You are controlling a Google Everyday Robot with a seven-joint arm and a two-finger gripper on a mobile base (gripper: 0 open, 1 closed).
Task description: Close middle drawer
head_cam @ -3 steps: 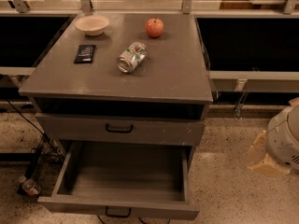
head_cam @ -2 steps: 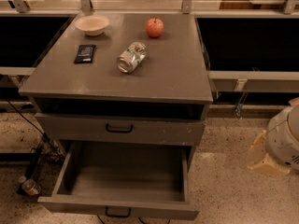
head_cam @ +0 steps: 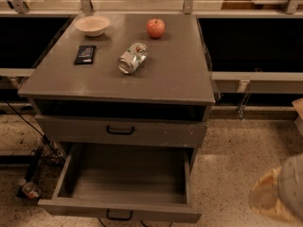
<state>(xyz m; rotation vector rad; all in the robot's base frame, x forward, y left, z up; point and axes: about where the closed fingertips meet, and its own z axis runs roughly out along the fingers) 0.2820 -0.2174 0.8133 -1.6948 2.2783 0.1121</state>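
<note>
The middle drawer (head_cam: 120, 208) is a grey box pulled far out at the bottom of the grey cabinet. Its low front panel carries a small black bar handle (head_cam: 118, 215), and its inside is empty. Above it a taller drawer front (head_cam: 120, 131) with a black handle sits pushed in. Above that is a dark open slot under the cabinet top. My gripper (head_cam: 279, 197) shows only as a white and beige shape at the lower right, over the floor. It is to the right of the open drawer and apart from it.
On the cabinet top (head_cam: 180, 74) lie a white bowl (head_cam: 92, 25), a red apple (head_cam: 155, 28), a crushed can (head_cam: 132, 58) on its side and a dark packet (head_cam: 85, 54). Cables and a small bottle (head_cam: 29, 189) lie on the speckled floor at left. Metal rails run on both sides.
The white and beige gripper shape has moved down in the view, toward the lower right corner. The drawers and the things on top have not moved.
</note>
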